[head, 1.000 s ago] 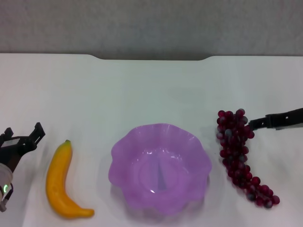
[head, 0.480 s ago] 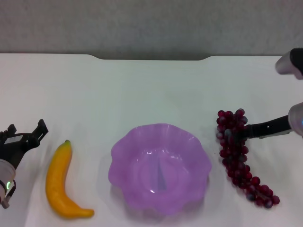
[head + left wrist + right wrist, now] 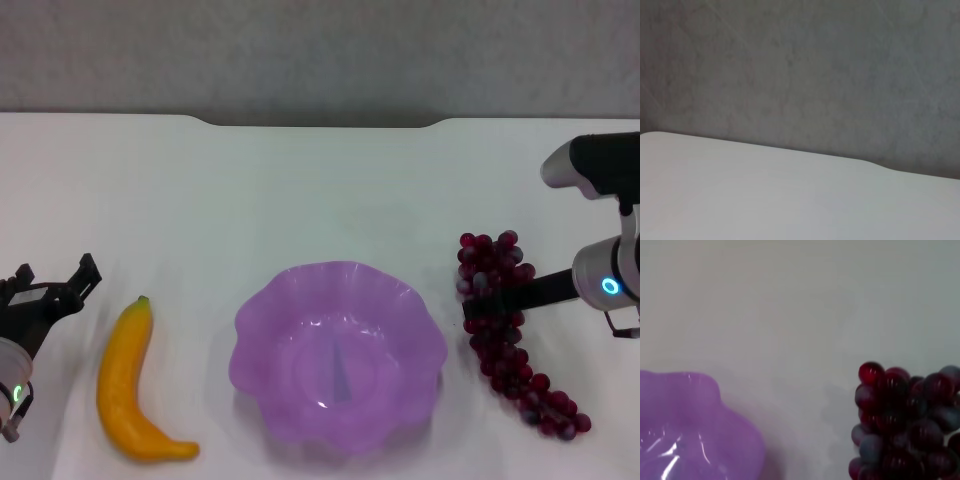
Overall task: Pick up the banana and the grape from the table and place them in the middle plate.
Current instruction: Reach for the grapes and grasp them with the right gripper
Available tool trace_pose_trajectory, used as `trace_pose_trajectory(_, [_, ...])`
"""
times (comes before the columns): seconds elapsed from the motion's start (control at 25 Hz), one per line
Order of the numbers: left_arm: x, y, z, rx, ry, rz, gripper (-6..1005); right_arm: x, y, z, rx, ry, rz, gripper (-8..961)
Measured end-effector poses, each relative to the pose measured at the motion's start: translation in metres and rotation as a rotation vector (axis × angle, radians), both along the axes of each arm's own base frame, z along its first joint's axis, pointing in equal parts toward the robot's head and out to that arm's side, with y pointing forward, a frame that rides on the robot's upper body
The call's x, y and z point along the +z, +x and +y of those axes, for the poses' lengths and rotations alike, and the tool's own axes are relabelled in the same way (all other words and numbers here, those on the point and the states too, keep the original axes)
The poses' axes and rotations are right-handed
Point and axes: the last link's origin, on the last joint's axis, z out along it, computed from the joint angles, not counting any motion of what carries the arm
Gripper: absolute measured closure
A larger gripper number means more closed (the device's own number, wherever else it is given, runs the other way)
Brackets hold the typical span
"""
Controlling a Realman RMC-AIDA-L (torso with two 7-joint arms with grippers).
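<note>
The yellow banana (image 3: 130, 385) lies on the white table (image 3: 300, 190) at the front left. The purple scalloped middle plate (image 3: 262, 305) sits empty at the front centre. The dark red grape bunch (image 3: 510, 350) lies to its right, and it also shows in the right wrist view (image 3: 907, 427) beside the plate's rim (image 3: 715, 425). My right gripper (image 3: 482, 301) reaches in from the right and lies across the upper part of the bunch. My left gripper (image 3: 55, 272) is open and empty, just left of the banana and apart from it.
The table's notched far edge (image 3: 320, 122) meets a grey wall (image 3: 320, 50). The left wrist view shows only bare tabletop (image 3: 765, 200) and that wall (image 3: 800, 65). Bare tabletop lies behind the plate.
My right arm has come further into view and its gripper has slid left, from the bunch's right edge to across its upper part. The left gripper has barely moved.
</note>
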Motion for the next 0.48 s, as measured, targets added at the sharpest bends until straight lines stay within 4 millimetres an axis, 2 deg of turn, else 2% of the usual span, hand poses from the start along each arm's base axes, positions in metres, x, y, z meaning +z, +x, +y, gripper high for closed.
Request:
trace_pose_trajectory(0.24, [0.000,0.000,0.000,0.000,0.000,-0.002,105,-0.004,0.010,0.000,-0.005,0.016,-0.019,99])
trace_pose_trajectory(0.48, [0.000,0.000,0.000,0.000,0.000,-0.001,105,-0.017,0.006,0.000,0.048,0.020,-0.032,100])
